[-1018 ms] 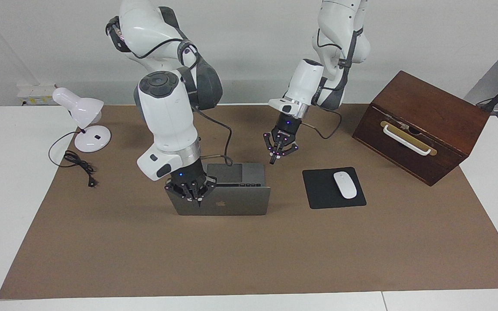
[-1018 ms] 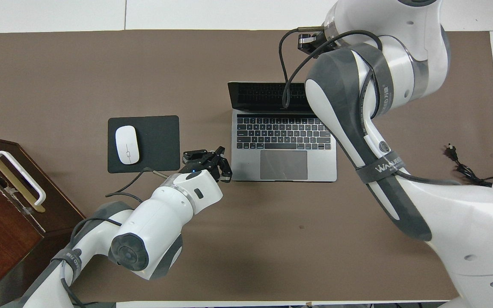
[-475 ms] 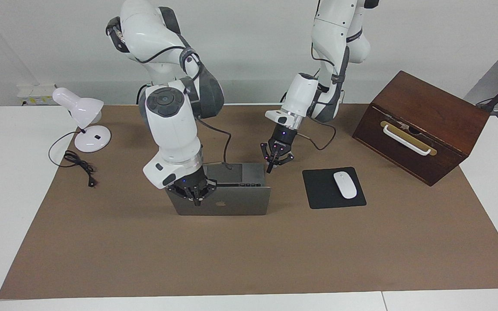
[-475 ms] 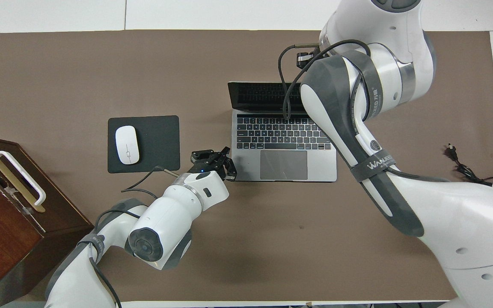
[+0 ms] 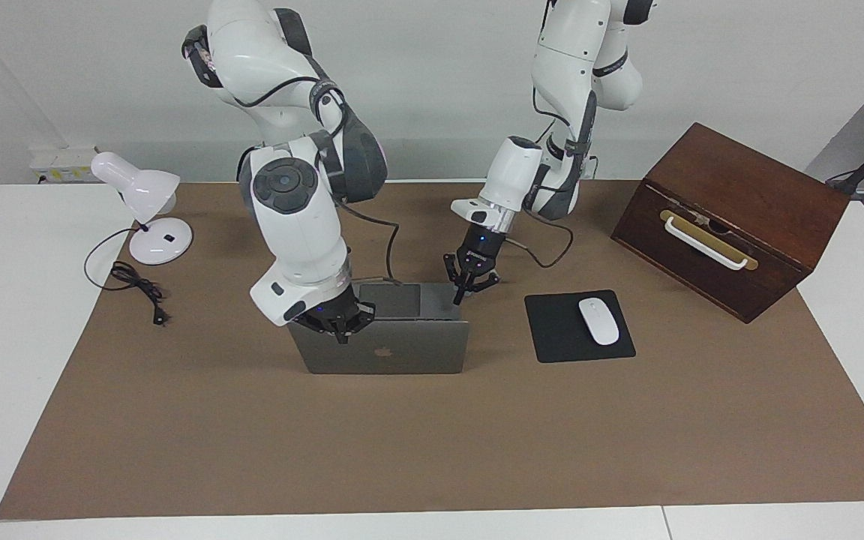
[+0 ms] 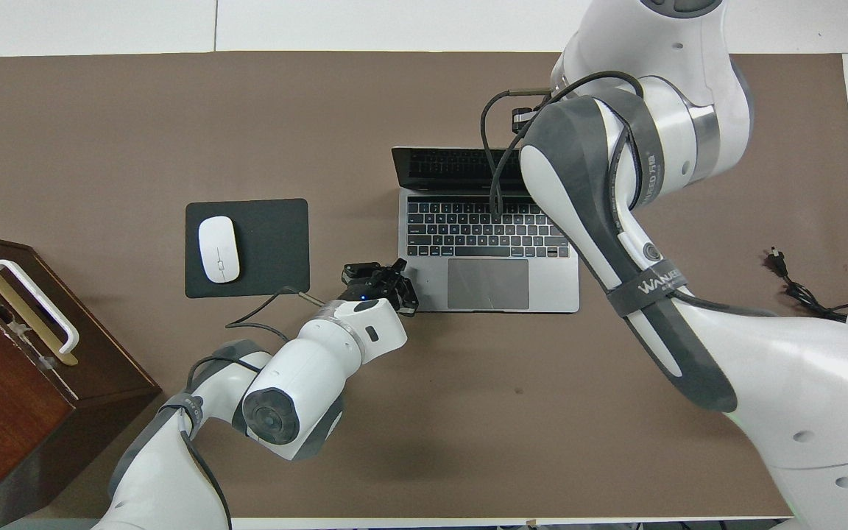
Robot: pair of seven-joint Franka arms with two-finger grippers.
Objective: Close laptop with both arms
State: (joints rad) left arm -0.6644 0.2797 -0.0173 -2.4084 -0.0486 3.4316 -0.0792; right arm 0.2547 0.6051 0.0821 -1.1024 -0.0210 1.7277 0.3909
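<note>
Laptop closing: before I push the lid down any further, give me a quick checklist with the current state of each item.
1. Right gripper at the top edge of the laptop lid, shut: ok.
2. Left gripper over the corner of the laptop's base nearest the mouse pad, shut: ok; contact with the base: cannot tell.
3. Lid upright, not yet folded: not ok.
4. Nothing lying on the keyboard where it shows: ok; part under the right arm: cannot tell.
5. Mouse on its pad, apart from the laptop: ok.

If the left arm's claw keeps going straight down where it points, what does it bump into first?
Probably the laptop. The left end effector, shut, points down at the corner of its base nearest the mouse pad. Whether it already touches is unclear.
</note>
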